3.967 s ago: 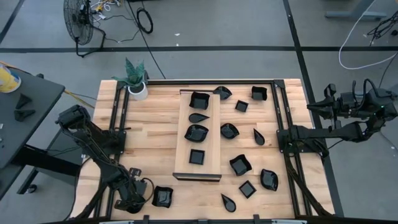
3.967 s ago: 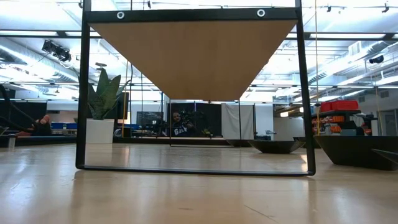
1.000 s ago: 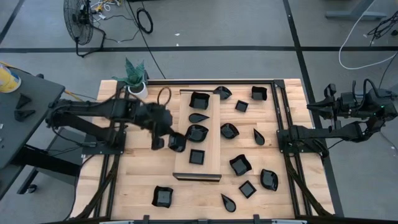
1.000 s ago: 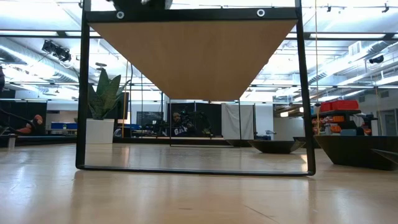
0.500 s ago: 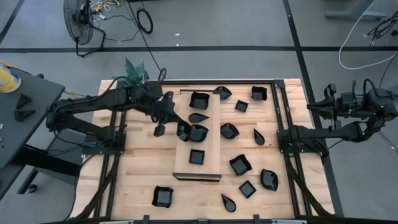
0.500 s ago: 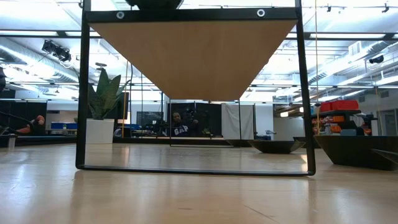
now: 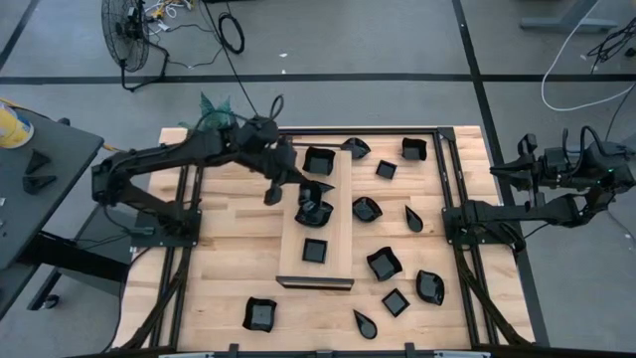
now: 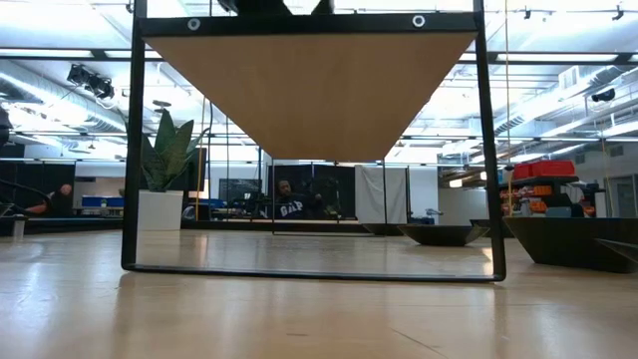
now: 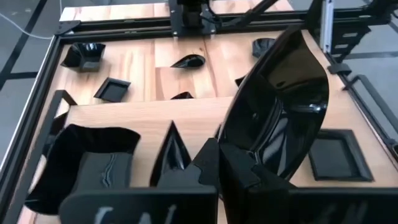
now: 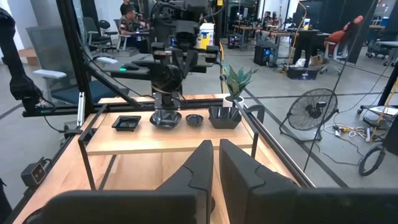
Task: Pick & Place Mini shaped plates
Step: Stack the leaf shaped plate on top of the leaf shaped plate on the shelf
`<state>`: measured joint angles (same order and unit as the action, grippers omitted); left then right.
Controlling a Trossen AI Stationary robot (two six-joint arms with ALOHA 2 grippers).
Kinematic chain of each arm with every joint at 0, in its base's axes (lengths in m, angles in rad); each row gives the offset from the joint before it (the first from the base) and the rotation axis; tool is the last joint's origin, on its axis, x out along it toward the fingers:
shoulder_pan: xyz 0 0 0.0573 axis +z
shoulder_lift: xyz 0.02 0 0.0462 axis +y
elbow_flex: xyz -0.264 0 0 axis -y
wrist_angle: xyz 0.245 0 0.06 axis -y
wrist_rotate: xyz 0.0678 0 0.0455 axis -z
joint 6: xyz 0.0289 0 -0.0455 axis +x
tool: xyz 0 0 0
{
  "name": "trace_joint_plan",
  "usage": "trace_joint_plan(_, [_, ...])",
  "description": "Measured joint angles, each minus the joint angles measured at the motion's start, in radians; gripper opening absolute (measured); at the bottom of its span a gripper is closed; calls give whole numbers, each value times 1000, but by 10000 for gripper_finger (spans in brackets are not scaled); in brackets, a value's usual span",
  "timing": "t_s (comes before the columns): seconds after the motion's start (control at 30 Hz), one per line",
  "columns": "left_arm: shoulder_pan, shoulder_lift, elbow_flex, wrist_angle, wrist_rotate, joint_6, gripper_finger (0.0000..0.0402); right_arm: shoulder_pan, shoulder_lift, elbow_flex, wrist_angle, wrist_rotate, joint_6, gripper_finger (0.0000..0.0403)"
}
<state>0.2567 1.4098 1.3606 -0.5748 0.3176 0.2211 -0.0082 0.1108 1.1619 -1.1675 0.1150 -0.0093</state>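
Note:
My left gripper point(image 7: 302, 195) reaches in from the table's left and hangs over the raised pale wooden board point(image 7: 338, 268). It is shut on a glossy black mini plate point(image 9: 280, 106). On the board lie a wavy-rimmed bowl point(image 9: 87, 158), a teardrop dish point(image 9: 171, 149) and a square dish point(image 9: 333, 155). Several more black plates lie on the table right of the board, among them a square one point(image 7: 396, 301). Another plate point(image 7: 260, 314) sits near the front left. My right gripper point(image 10: 215, 163) is parked at the table's right edge, shut and holding nothing. My left gripper pinches the plate's lower rim point(image 9: 239, 146) between its two fingers. The fingers slant down from the table's left. The plate stands tilted up on edge above the fingers, its hollow side toward the wrist camera, lifted clear of the board.
A potted plant point(image 8: 164, 189) stands at the far left corner, with the left arm passing beside it. Black frame rails point(image 7: 189, 214) run along the table's left and right sides. The board stands on a black frame point(image 8: 130, 150) above the tabletop.
My left gripper has carried the plate toward the far edge and a little toward the table's right, from near the table's front left corner to above the board. It has rolled on the way, and the plate has stayed clear of the board.

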Motion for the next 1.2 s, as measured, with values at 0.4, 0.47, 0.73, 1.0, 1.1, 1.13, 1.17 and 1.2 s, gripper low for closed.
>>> trace_joint_plan(0.4, [4,169,145,-138,45,3,2,0,0,0,0,0,0,34])
trace_joint_plan(0.47, [4,180,145,-174,53,1,2,0,0,0,0,0,0,34])
trace_joint_plan(0.73, [4,196,146,-226,71,-16,2,0,0,0,0,0,0,34])
trace_joint_plan(1.0, [4,196,146,-233,87,-86,2,0,-1,0,0,0,0,34])
trace_joint_plan(1.1, [-2,201,146,-239,96,-105,2,0,-1,0,0,0,0,34])
trace_joint_plan(1.13, [-4,205,146,-240,100,-106,2,0,0,0,0,0,0,34])
trace_joint_plan(1.17, [-5,208,145,-249,103,-106,2,0,-1,0,0,0,0,34])
trace_joint_plan(1.2, [-5,209,144,-258,104,-105,2,0,-1,0,0,0,0,34])
